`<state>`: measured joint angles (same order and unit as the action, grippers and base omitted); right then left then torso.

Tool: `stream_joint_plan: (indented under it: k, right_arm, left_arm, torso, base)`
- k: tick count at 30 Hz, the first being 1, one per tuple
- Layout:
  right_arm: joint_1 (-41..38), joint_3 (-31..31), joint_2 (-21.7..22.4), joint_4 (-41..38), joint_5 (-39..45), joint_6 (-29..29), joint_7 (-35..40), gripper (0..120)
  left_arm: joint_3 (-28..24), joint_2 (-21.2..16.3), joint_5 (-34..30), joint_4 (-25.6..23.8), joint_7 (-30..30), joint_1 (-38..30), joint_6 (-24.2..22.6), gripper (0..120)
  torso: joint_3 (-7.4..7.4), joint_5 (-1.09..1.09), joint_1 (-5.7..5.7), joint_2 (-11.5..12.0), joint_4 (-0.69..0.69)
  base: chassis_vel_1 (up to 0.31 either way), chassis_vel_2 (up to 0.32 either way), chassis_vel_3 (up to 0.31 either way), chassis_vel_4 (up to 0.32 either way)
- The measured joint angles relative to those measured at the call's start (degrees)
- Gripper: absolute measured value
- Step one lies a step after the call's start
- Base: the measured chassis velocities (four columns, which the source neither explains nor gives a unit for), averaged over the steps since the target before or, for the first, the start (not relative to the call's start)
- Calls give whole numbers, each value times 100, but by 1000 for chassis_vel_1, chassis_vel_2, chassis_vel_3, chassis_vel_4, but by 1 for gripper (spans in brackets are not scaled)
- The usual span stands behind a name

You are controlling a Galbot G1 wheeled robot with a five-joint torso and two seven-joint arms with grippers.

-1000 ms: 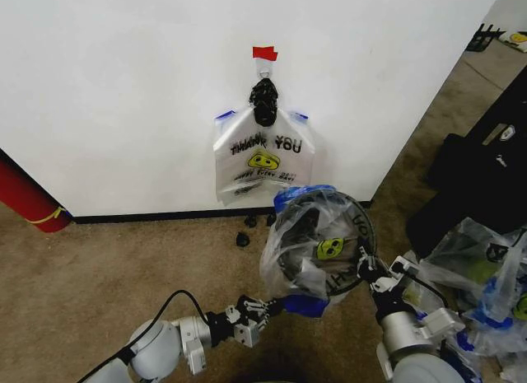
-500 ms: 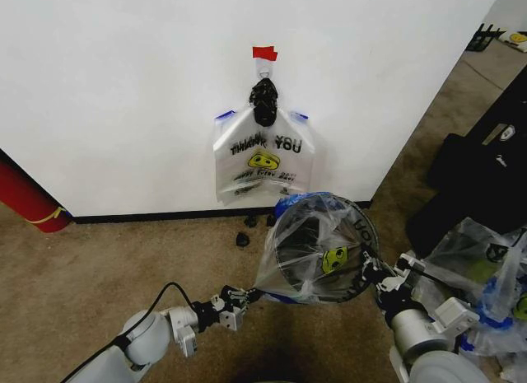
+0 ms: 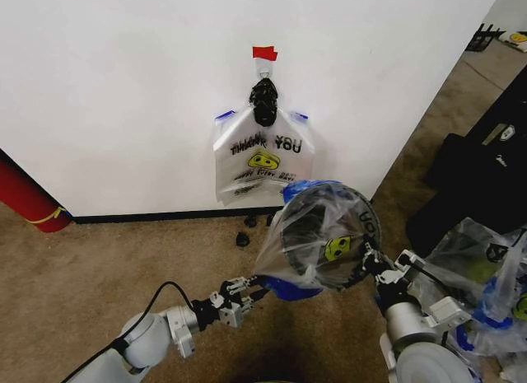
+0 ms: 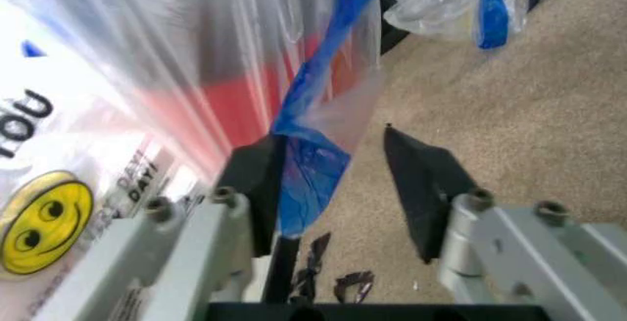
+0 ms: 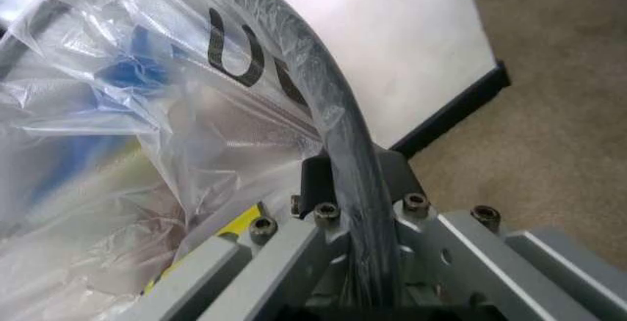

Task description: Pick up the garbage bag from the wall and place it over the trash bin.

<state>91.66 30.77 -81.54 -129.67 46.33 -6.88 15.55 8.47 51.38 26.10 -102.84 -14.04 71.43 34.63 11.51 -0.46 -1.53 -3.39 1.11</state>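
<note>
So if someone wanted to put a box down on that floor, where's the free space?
The widest bare carpet lies between the wall's black baseboard and the left gripper, right of the red cylinder. It is crowded on the robot's right: the bagged trash bin, clear bags and dark luggage.

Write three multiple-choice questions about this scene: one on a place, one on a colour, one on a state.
1. Where is the spare bag?
A. on the carpet
B. hung on the wall below the red tape
C. inside a box

2. What colour are the handles of the garbage bag?
A. blue
B. green
C. orange

3. How is the right gripper?
A. open in free air
B. shut on the trash bin rim
C. holding a bottle

Answers: 1 B, it hangs under the tape. 2 A, a blue strip lies between the open fingers of the left gripper. 3 B, the rim runs between its closed fingers.
</note>
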Motion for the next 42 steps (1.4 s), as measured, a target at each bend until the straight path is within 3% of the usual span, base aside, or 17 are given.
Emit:
stream_joint_plan:
  k: [4,8,11,15,17,18,24,25,27,30,37,42]
  right_arm:
    - [-46,5,-32,111,8,90,64,0]
    - [-79,4,-52,175,-31,169,83,0]
    - [-105,4,-52,208,-62,206,86,0]
    - [-128,-27,-52,293,-159,284,63,0]
    - [-148,-60,-51,355,-273,316,15,0]
    - [-148,-60,-51,355,-273,316,15,0]
    - [-258,-157,-50,496,-597,320,-160,0]
    - [-258,-157,-50,496,-597,320,-160,0]
    - [-291,-178,-51,526,-719,253,-236,0]
    - [-312,-175,-20,582,-924,161,-434,0]
    - [-467,-79,72,847,-1245,82,-1081,0]
    - [-671,35,115,1155,-1600,151,-1774,0]
  left_arm:
    - [129,15,-68,-105,12,40,-96,61]
    - [346,3,-217,-284,179,19,-495,80]
    - [377,-39,-375,-393,320,12,-727,86]
    - [120,-131,-1175,-808,1278,33,-1789,97]
    - [-99,-178,-1807,-1151,1861,34,-2522,93]
    - [-99,-178,-1807,-1151,1861,34,-2522,93]
    - [-808,-80,-4110,-2851,3095,-388,-4640,70]
    - [-808,-80,-4110,-2851,3095,-388,-4640,70]
    - [-1077,76,-5469,-3433,3715,-776,-5611,60]
    - [-1193,319,-6506,-3674,4151,-1099,-6219,48]
    - [-1318,974,-6584,-3611,4438,-1246,-6628,22]
    - [-1598,1101,-6351,-3545,4618,-1281,-6918,5]
  torso:
    - [0,-1,0,0,0]
    - [0,-1,0,0,0]
    - [0,1,0,0,0]
    - [0,0,0,0,0]
    - [0,-1,0,0,0]
    - [0,-1,0,0,0]
    - [0,0,0,0,1]
    - [0,0,0,0,1]
    - [0,2,0,0,1]
    - [0,1,0,0,1]
    - [0,0,0,0,0]
    - [0,1,0,0,-1]
  base:
    - [0,0,0,0]
    - [0,0,0,0]
    - [0,0,0,0]
    - [0,0,0,0]
    - [0,0,0,0]
    - [0,0,0,0]
    - [0,0,0,0]
    - [0,0,0,0]
    - [0,0,0,0]
    - [0,0,0,0]
    - [0,0,0,0]
    - [0,0,0,0]
